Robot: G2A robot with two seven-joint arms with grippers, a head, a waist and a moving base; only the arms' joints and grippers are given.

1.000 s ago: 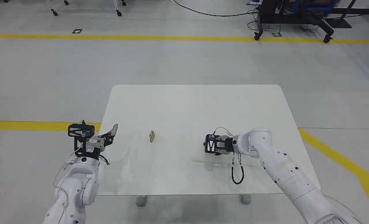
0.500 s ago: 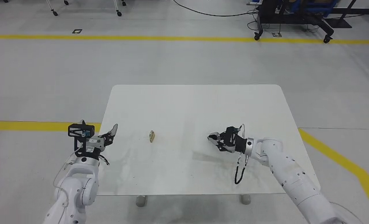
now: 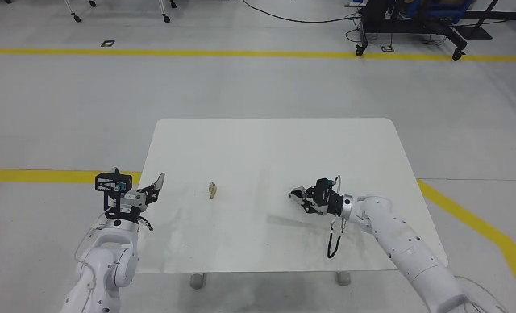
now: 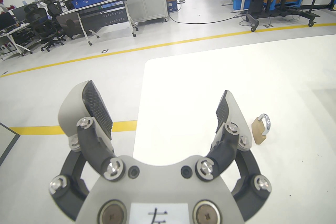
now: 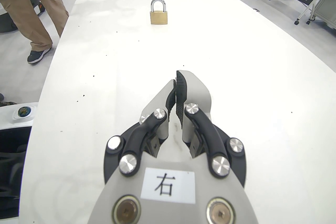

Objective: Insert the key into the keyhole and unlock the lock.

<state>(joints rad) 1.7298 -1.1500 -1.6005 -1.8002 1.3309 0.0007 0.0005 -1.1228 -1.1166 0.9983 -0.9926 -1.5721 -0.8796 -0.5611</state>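
Observation:
A brass padlock [image 3: 212, 189] with a silver shackle stands on the white table [image 3: 266, 143], left of centre. Its shackle is closed in the right wrist view [image 5: 158, 13]. My left gripper [image 3: 157, 184] hangs open at the table's left edge, with the padlock [image 4: 260, 130] just beyond one of its fingers [image 4: 228, 109]. My right gripper [image 3: 297, 194] is right of centre, a good way from the lock and pointing at it. Its pads [image 5: 181, 88] are pressed together, and a thin dark sliver at their tips looks like the key. The rest of the key is hidden.
A black cable loop [image 3: 332, 244] hangs from the right arm over the table's front part. Bare tabletop lies between the right gripper and the padlock. The table's front edge [image 3: 266, 272] runs close to both arms.
The right gripper has turned, and still points towards the padlock. The left arm and the padlock have not moved.

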